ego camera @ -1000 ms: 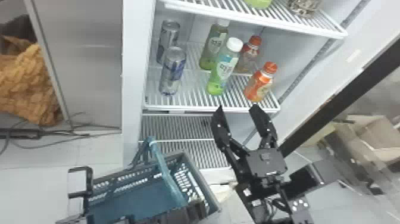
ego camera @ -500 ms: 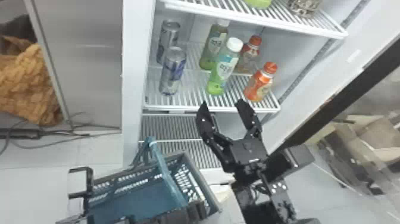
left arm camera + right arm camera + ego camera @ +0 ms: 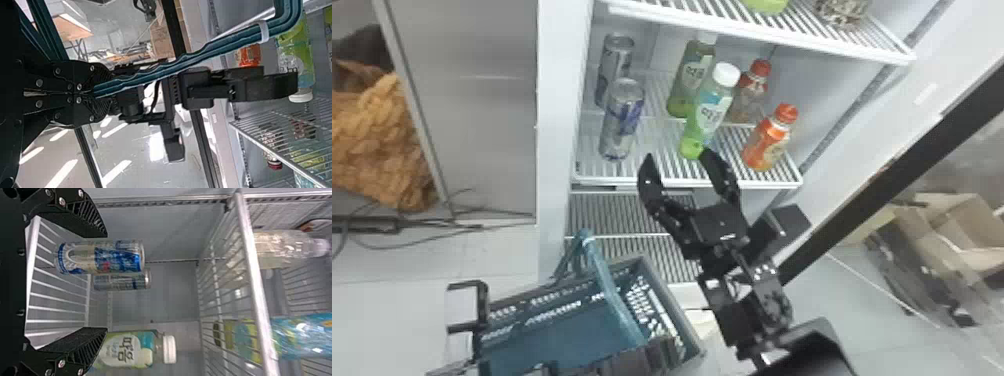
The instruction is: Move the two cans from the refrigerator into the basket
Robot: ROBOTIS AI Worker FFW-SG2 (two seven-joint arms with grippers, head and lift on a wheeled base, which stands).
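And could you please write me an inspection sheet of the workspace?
Surface: white wire refrigerator shelf.
Job's things: front can and rear can, upright on the shelf's left side; basket lower, outside the refrigerator.
Clutter: four bottles on the same shelf, right of the cans.
Grippers: left gripper, fingers shut on nothing, by the basket's handle; right gripper, fingers open, near the shelf's front edge.
Cables: thin dark cables on the floor, left of the refrigerator.
Surroundings: cardboard boxes at right, orange heap at left.

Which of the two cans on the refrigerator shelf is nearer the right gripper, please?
The front can, nearer the shelf's front edge; the rear can stands behind it, partly hidden by it in the head view.
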